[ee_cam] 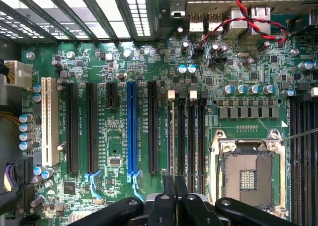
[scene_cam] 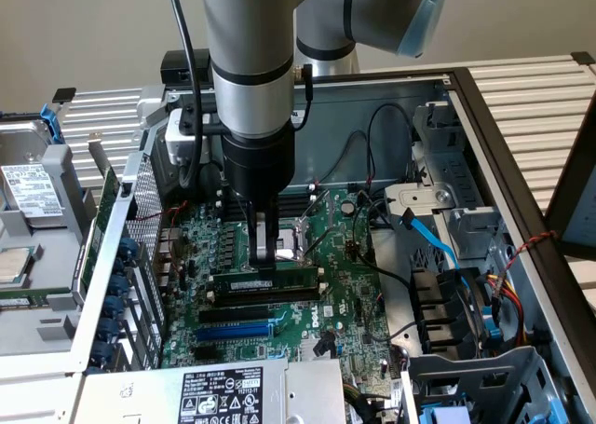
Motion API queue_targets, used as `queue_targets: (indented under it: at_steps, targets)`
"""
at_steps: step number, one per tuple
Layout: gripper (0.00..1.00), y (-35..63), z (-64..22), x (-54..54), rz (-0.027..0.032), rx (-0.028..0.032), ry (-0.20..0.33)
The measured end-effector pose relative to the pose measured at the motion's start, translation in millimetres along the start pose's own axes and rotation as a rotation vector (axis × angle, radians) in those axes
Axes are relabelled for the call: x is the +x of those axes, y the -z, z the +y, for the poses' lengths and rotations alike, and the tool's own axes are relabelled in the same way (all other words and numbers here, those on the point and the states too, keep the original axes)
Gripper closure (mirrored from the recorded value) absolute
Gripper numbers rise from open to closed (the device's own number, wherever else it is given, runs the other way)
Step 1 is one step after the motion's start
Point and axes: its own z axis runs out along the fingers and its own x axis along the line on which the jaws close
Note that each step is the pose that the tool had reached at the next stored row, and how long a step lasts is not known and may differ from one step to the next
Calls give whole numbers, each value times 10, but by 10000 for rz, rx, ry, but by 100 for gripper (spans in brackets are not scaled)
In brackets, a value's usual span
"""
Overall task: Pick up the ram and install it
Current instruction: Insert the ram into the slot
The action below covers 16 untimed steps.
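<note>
Judging the ram (scene_cam: pixel 289 280) light, stiff and fragile: best held mid-length by the top edge, off the chips. It stands on edge among the black memory slots (scene_cam: pixel 279 296), 12 o'clock of the blue expansion slot (scene_cam: pixel 237 331) and 6 o'clock of the CPU socket (scene_cam: pixel 296 239). Seated or not, I can't tell. My fingers (scene_cam: pixel 264 261) are nearly together, clamped on its top edge.

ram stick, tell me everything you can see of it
The ram is a long, thin green board with a white label strip on its face. It stands level on its long edge over the black slots, a little way from the blue slot. The gripper pinches its upper edge near the middle. Whether it is seated cannot be told.
</note>
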Motion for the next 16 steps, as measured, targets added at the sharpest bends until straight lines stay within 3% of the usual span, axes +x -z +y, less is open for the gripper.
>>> queue_targets:
  at_steps: [16]
  targets:
    - [88, -14, 1, -1, -3, 14, 0]
